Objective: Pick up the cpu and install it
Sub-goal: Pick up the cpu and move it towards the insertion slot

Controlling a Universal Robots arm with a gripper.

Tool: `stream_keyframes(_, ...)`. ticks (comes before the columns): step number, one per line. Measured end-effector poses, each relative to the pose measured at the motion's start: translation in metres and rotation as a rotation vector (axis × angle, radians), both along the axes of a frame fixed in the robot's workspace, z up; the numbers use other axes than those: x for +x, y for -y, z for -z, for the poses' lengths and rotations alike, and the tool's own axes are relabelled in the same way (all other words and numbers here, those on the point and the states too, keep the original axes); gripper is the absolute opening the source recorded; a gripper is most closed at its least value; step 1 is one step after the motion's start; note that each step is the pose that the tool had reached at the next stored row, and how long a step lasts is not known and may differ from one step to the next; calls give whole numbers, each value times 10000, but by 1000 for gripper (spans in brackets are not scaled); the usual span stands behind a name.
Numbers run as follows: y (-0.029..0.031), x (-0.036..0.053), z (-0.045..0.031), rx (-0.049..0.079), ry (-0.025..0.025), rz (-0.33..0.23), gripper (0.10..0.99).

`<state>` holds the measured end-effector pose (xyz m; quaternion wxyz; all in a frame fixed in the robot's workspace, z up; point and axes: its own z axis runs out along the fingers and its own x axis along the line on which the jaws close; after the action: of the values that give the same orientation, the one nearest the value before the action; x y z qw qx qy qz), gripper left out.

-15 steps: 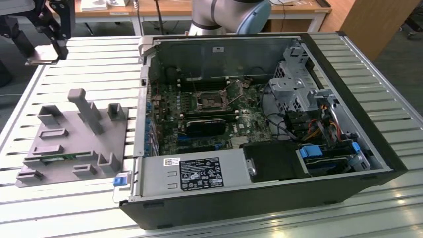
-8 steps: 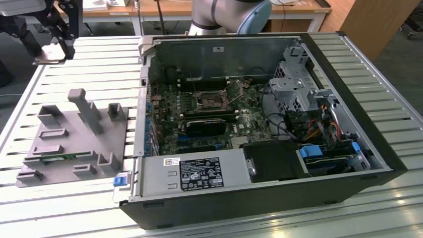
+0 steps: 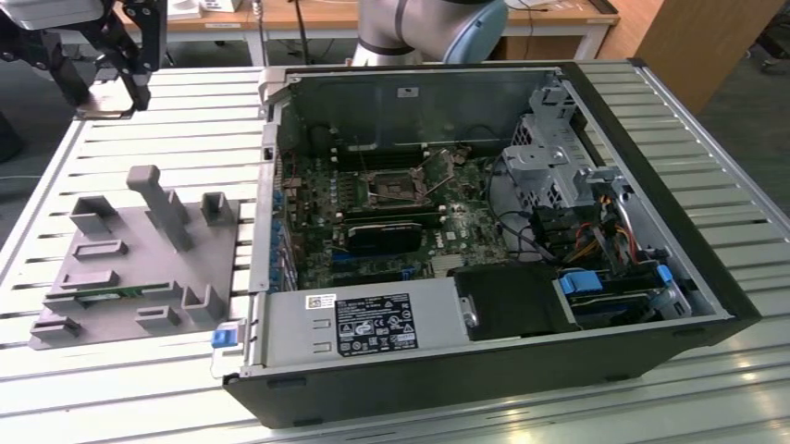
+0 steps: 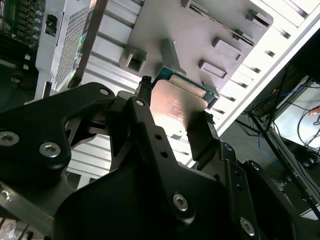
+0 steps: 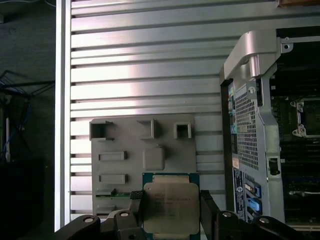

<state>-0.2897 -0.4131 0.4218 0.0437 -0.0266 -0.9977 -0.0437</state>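
We see the hand (image 5: 171, 199) clamped on the cpu (image 5: 171, 209) by two opposite edges — above the grey fixture plate (image 5: 125, 145) on the worktop (image 5: 150, 65).

cpu (image 5: 170, 210): lower edge cut off | fingers (image 5: 208, 212): hide its side edges | arm (image 3: 420, 28): top cut off

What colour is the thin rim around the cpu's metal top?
Green-teal; the cpu shows it best in the first wrist view.
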Motion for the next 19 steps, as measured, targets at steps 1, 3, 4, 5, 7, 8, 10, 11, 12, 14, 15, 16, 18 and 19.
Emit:
stream_keyframes(1,0,10,1,1,-1,0,541)
stream_keyframes(3,0,30,0,0,-5,0,541)
stream_keyframes(4,0,40,0,1,-7,1,541)
stream_keyframes(5,0,50,0,1,-8,0,541)
stream_keyframes(7,0,69,0,1,-12,0,541)
stream_keyframes(8,0,79,0,1,-14,0,541)
stream_keyframes(10,0,100,1,1,-18,0,541)
stream_keyframes(11,0,111,1,1,-20,0,541)
stream_keyframes(12,0,123,0,1,-23,0,541)
stream_keyframes(14,0,146,1,1,-27,1,541)
stream_keyframes(15,0,157,1,1,-30,1,541)
stream_keyframes(16,0,168,0,0,-33,0,541)
stream_keyframes(18,0,188,1,1,-37,0,541)
stream_keyframes(19,0,200,0,1,-39,0,541)
